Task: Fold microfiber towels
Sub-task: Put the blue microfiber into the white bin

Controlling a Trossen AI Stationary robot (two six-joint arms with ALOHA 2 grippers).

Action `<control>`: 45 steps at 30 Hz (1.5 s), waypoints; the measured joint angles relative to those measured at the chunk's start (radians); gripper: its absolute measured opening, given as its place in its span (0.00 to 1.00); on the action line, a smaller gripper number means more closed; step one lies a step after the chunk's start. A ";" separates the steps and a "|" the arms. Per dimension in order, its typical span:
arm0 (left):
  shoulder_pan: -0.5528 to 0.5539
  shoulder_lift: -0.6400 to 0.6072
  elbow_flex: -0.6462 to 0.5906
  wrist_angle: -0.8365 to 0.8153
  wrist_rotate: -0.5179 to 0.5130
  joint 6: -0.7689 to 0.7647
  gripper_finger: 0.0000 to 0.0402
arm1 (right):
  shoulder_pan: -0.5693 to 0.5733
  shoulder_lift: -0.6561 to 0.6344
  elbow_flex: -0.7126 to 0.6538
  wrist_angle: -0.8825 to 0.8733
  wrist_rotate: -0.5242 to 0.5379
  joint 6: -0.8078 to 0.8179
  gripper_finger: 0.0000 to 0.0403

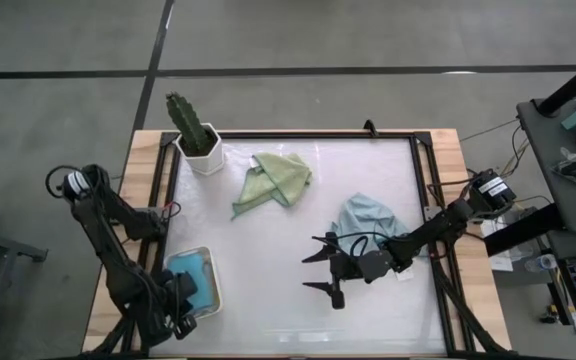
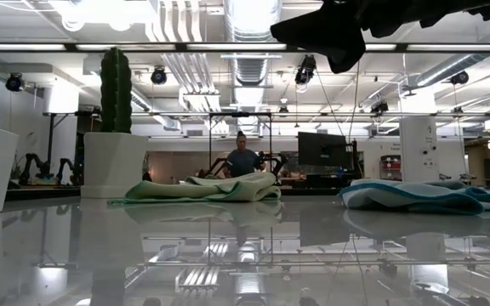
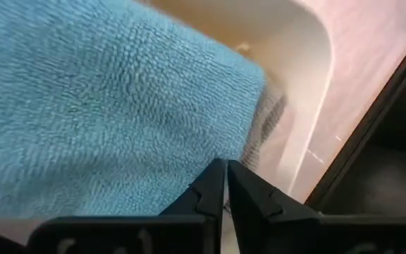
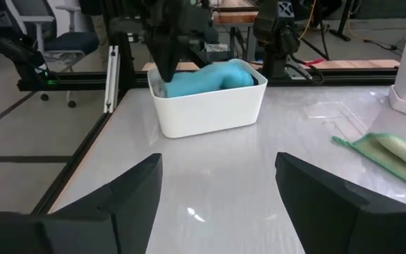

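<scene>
The pale blue towel [image 1: 366,217] lies crumpled on the table just behind the right gripper [image 1: 320,272], whose jaws stand wide apart and empty, pointing away from it toward the white tray [image 4: 210,113]. The green towel [image 1: 276,177] lies farther off, near the cactus pot [image 1: 204,150]. The left gripper [image 3: 225,185], jaws together, sits over the teal towel [image 3: 97,106] in the tray, so the right arm is the nearer one for either loose towel.

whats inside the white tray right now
A teal towel fills the white tray, bulging above its rim, with the shut left gripper over it. Anything beneath the towel is hidden.
</scene>
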 joint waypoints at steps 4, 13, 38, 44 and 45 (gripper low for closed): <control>0.015 -0.045 0.015 -0.107 -0.032 0.000 0.01 | 0.000 0.000 0.000 0.000 0.000 -0.001 0.65; 0.085 -0.042 -0.061 -0.312 -0.218 -0.063 0.01 | 0.000 0.000 0.000 -0.006 0.000 -0.002 0.65; 0.071 0.080 0.064 -0.149 -0.058 0.130 0.01 | -0.007 0.000 0.000 -0.008 0.001 0.009 0.64; 0.083 0.168 0.000 -0.122 -0.060 0.136 0.01 | -0.007 0.000 0.000 -0.015 0.001 0.013 0.65; 0.083 0.176 -0.005 -0.115 -0.059 0.138 0.01 | -0.007 0.000 0.000 -0.016 0.001 0.013 0.64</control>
